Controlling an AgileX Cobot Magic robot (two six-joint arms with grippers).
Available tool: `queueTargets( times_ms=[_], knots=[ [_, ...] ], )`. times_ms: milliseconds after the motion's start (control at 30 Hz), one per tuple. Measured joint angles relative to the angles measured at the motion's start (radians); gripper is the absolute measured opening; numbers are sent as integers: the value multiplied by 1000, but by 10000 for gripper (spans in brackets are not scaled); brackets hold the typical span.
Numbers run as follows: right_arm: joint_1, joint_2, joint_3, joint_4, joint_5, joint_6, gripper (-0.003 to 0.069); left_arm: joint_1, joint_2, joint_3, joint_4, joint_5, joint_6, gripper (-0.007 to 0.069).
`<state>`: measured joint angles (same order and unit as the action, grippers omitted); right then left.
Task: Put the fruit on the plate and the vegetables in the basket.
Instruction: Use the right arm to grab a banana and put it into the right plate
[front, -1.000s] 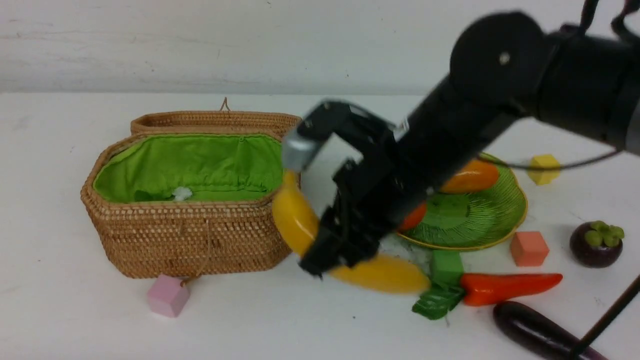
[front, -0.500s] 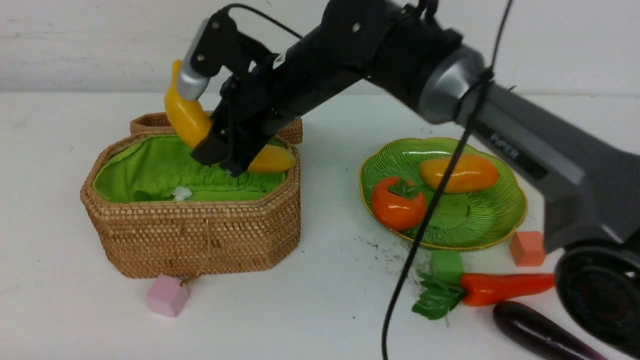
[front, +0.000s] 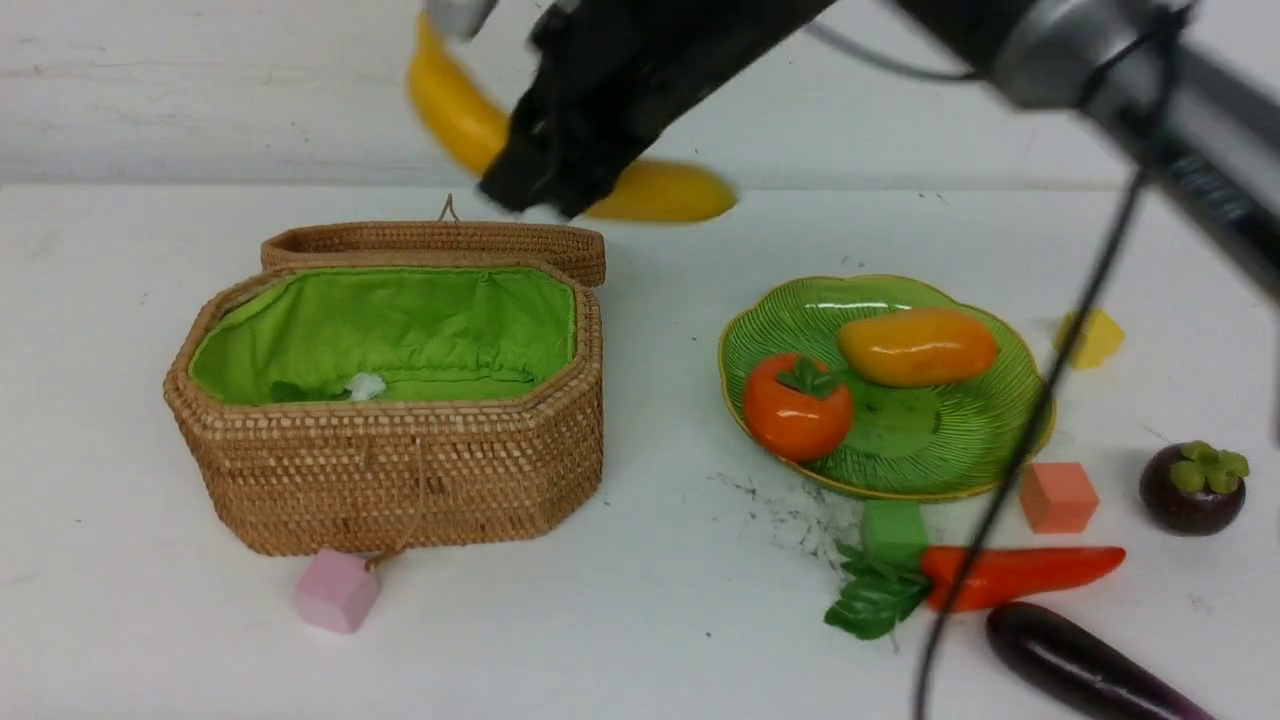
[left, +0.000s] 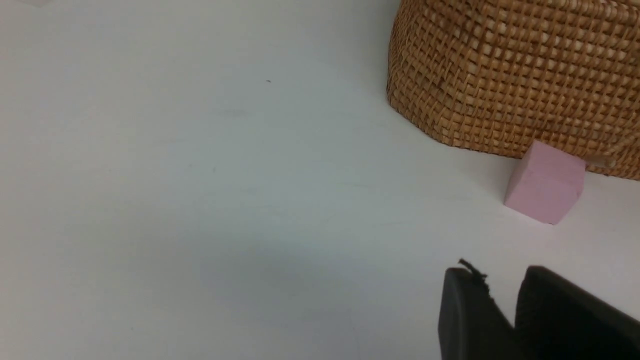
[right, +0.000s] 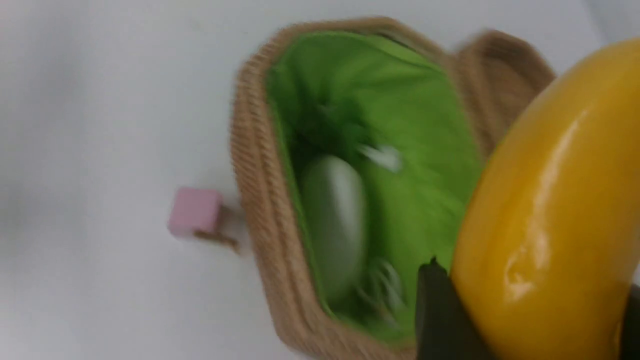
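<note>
The right claw (front: 545, 190) is clamped on the middle of the banana (front: 665, 195), and both yellow ends stick out past it. They hang high in the air, above the back of the open basket (front: 400, 480) and left of the plate (front: 1015, 440). A white radish (right: 335, 220) lies inside the basket. The left claw (left: 500, 275) is low over the bench (left: 200, 200), near a pink cube (left: 545, 182). I cannot tell if it is together or apart.

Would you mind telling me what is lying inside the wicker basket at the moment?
The white radish lies in the basket on its green lining. From the front, the near wall hides all but a white bit; the held banana covers one corner in the wrist view.
</note>
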<state>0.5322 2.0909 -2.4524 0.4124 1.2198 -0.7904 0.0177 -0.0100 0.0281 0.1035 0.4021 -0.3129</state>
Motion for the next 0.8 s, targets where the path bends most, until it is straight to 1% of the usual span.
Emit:
queueTargets(
  times_ms=[33,67,133,233,333,400,433,467,500,533,567,600,800],
  knots=[
    [-30,-21,-2,-10,10,23,328,0,0,0,0,0,0,152],
    [-79,-44,7,-26,19,59,328,0,0,0,0,0,0,153],
    [-168,-76,80,-11,18,126,328,0,0,0,0,0,0,155],
    [-283,-91,268,66,-53,210,328,0,0,0,0,0,0,158],
    [-367,-87,490,150,-165,223,328,0,0,0,0,0,0,163],
    [-396,-81,598,174,-213,184,328,0,0,0,0,0,0,164],
    [-398,-78,609,176,-217,176,328,0,0,0,0,0,0,164],
    [-409,-70,671,184,-237,120,328,0,0,0,0,0,0,165],
    [-409,-64,693,184,-245,76,328,0,0,0,0,0,0,166],
    [-409,-62,696,184,-248,60,328,0,0,0,0,0,0,166],
    [-409,-54,707,184,-253,10,328,0,0,0,0,0,0,166],
    [-408,-51,710,184,-261,-9,328,0,0,0,0,0,0,167],
    [-408,-18,710,187,-297,-32,328,0,0,0,0,0,0,176]
  ],
)
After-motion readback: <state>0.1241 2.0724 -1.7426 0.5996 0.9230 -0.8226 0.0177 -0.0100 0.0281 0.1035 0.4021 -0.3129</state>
